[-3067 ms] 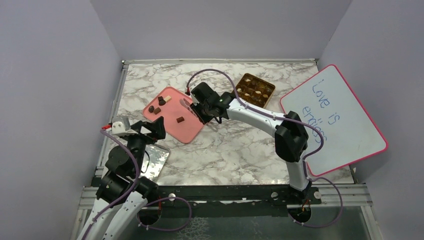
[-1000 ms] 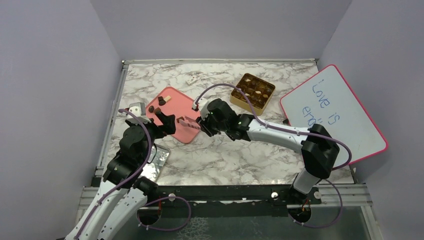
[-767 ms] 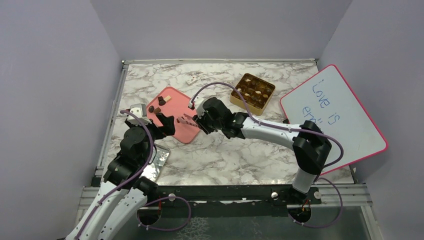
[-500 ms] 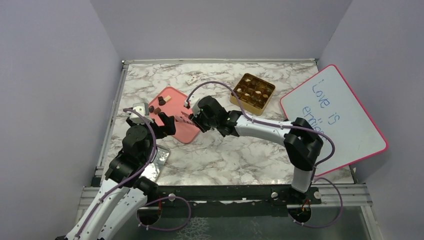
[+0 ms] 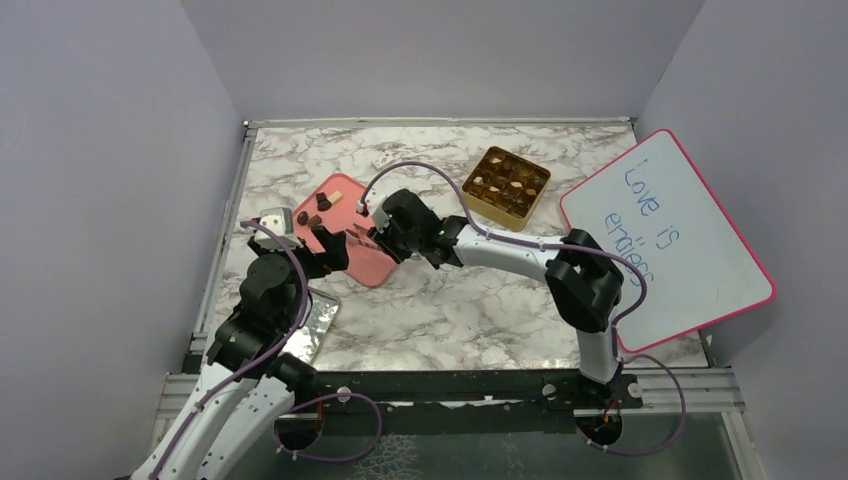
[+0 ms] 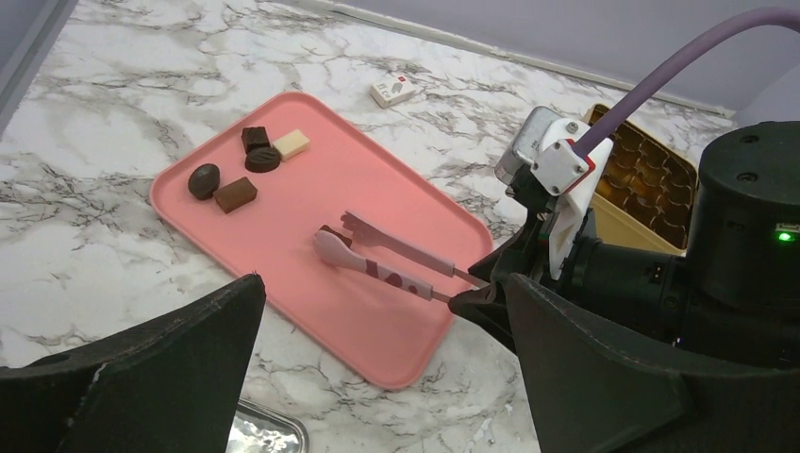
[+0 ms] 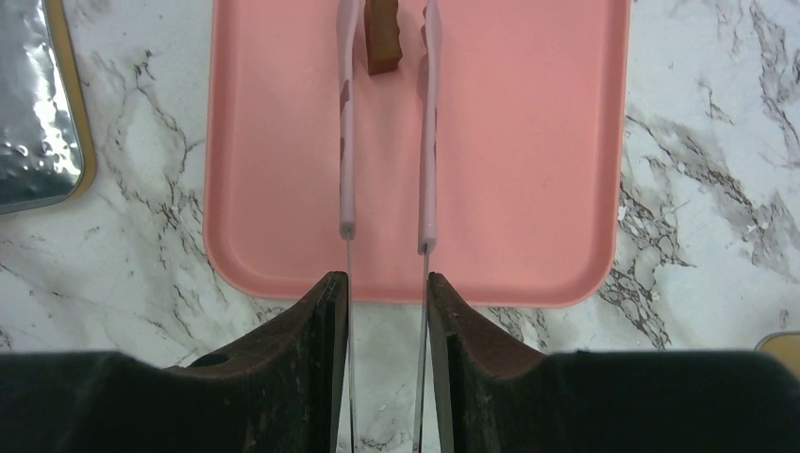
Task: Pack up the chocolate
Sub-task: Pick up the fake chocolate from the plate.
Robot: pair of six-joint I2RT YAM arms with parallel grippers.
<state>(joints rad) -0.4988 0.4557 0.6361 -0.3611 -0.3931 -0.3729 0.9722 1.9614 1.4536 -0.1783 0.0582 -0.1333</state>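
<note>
Chocolate piece (image 7: 382,42) now sits between tweezers (image 7: 346,142) the right hand (image 7: 385,283) advanced

Whiteboard (image 5: 690,250), blue handwriting "Love is", second line partly hidden

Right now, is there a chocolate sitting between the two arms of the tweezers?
Yes, a brown chocolate lies on the pink tray between the arms of the tweezers in the right tool.

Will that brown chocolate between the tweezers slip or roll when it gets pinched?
Probably no rolling: the chocolate looks blocky and flat-sided. It might slip, since the tweezers look thin and smooth. It's small, so likely light.
</note>
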